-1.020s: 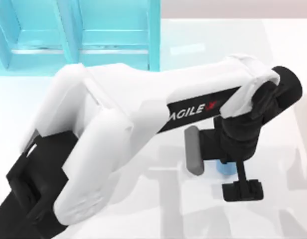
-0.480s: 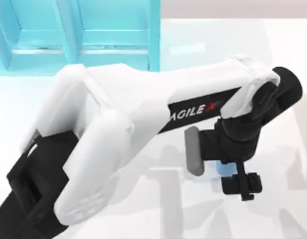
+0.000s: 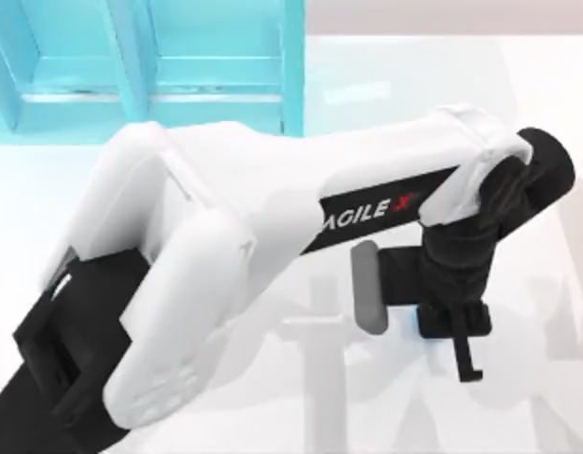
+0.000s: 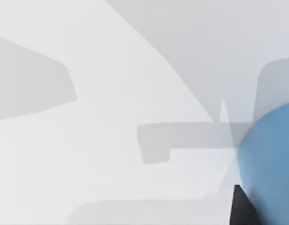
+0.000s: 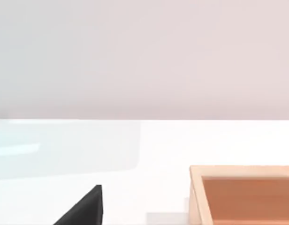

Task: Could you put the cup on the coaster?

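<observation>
The cup (image 4: 271, 164) sits on the white bench (image 3: 273, 397) toward the top view's right, almost wholly hidden from above under the left arm's black wrist; in the left wrist view its blue wall looms at close range. The left gripper (image 3: 454, 326) is down at the cup, one dark finger (image 3: 465, 355) sticking out toward the camera. Whether its fingers have closed on the cup cannot be told. The coaster (image 3: 369, 287) cannot be made out; the grey edge in the top view just beside the cup, on its left, is part of the arm.

The step in hand looks like the grasp itself. The next move would call for a firm hold, a short lift clear of the bench, a carry to the coaster, and a level set-down centred on the disc.

Open bench lies in front of and to the right of the cup. A teal cabinet (image 3: 150, 66) stands well back. The right arm is parked; its wrist view shows a wooden tray (image 5: 243, 194).
</observation>
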